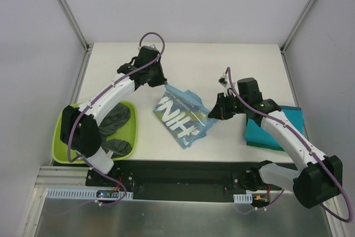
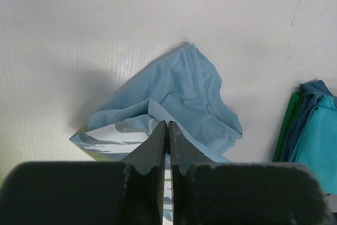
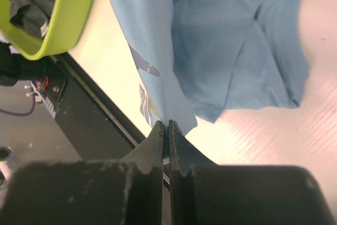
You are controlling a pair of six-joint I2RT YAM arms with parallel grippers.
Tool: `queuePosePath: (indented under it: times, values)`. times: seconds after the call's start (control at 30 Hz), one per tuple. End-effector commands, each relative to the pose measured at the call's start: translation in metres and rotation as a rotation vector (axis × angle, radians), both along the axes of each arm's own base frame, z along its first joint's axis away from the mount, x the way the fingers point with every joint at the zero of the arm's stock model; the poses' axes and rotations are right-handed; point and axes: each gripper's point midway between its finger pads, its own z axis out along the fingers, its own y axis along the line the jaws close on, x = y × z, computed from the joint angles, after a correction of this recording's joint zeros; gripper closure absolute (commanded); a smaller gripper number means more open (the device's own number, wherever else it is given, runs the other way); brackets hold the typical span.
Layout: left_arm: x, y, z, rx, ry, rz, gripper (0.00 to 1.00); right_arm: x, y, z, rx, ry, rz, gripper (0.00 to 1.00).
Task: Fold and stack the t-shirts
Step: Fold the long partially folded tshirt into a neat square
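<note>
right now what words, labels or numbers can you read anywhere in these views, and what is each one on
"HIN": large white block letters on the light blue cloth t-shirt, held turned between the two grippers and cut off by a fold, so probably part of a longer word.
Small white line of print beside those letters on the same shirt: too small to read.
Nothing else readable in any view.
</note>
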Motion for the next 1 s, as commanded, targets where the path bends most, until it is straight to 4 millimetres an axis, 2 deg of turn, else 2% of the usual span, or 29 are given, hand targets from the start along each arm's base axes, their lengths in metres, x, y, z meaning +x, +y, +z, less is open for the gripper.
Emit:
queuePosePath:
  times: [0.0, 0.2, 0.37, 0.6, 0.73, 0.8, 0.83, 0.87, 0.9, 0.97]
  values:
    - [0.043, 0.002, 0.009, 0.053, -0.087, 0.023, 1.0, 0.005, -0.022, -0.032, -0.074, 0.096, -0.066, 1.0]
    - [0.072, -0.025, -0.026, 0.06, -0.025, -0.053, 1.0, 0.03, -0.035, -0.06, -0.138, 0.123, -0.17, 0.99]
    - [0.085, -0.047, -0.053, 0.036, 0.026, -0.131, 1.0, 0.039, -0.044, -0.08, -0.176, 0.172, -0.228, 0.99]
    - [0.103, -0.063, -0.084, 0.031, 0.065, -0.173, 1.0, 0.045, -0.057, -0.099, -0.223, 0.209, -0.319, 0.95]
    - [0.11, -0.076, -0.094, 0.004, 0.079, -0.218, 0.86, 0.05, -0.067, -0.112, -0.271, 0.234, -0.393, 0.87]
    - [0.113, -0.084, -0.094, -0.017, 0.075, -0.249, 0.68, 0.056, -0.073, -0.114, -0.305, 0.219, -0.423, 0.84]
    - [0.116, -0.089, -0.091, -0.031, 0.067, -0.27, 0.63, 0.06, -0.075, -0.113, -0.314, 0.21, -0.437, 0.83]
    - [0.116, -0.093, -0.088, -0.047, 0.063, -0.293, 0.55, 0.064, -0.077, -0.11, -0.32, 0.201, -0.457, 0.77]
    - [0.115, -0.097, -0.08, -0.061, 0.048, -0.314, 0.47, 0.067, -0.078, -0.105, -0.319, 0.188, -0.467, 0.62]
    - [0.115, -0.094, -0.059, -0.059, 0.006, -0.311, 0.29, 0.076, -0.081, -0.086, -0.319, 0.135, -0.49, 0.12]
